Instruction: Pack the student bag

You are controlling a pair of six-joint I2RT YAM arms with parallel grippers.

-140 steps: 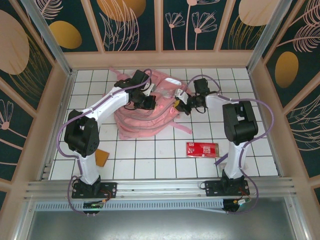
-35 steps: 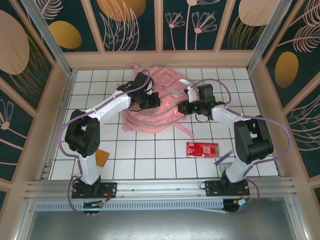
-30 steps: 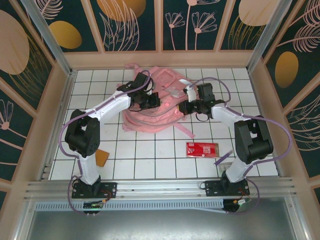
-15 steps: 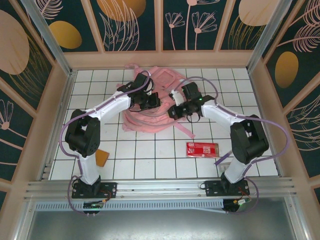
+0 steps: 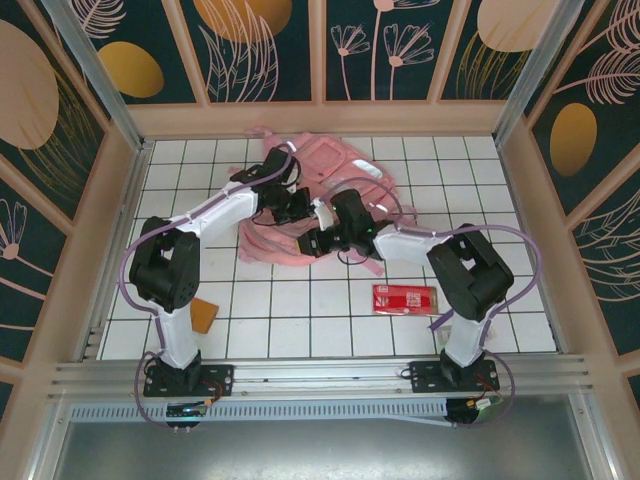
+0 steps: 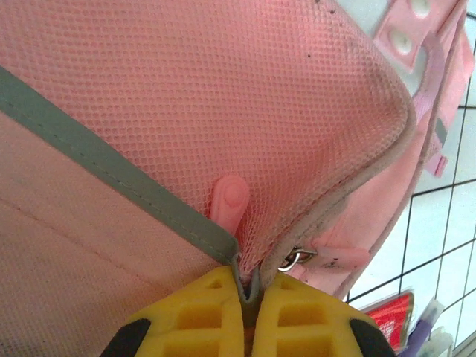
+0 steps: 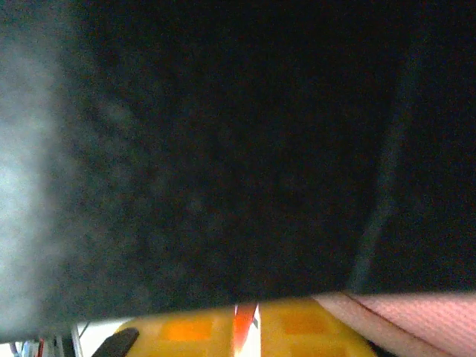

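Left gripper [image 6: 249,296]: jaws clamped on the student bag [image 5: 345,165] fabric at the grey trim, just below a pink tab [image 6: 229,202]. The bag lies far-centre on the table [image 5: 470,190]. Right gripper [image 5: 316,241] is at the bag's near edge. Its wrist cam is dark, fingers close w/ a thin red sliver between, so you cannot tell if it grips anything. Red packet [image 5: 405,297] lies outside, near right. Risks, in my judgement: the thin pinch slips and the opening collapses, or your right arm snags loose straps and drags the bag.
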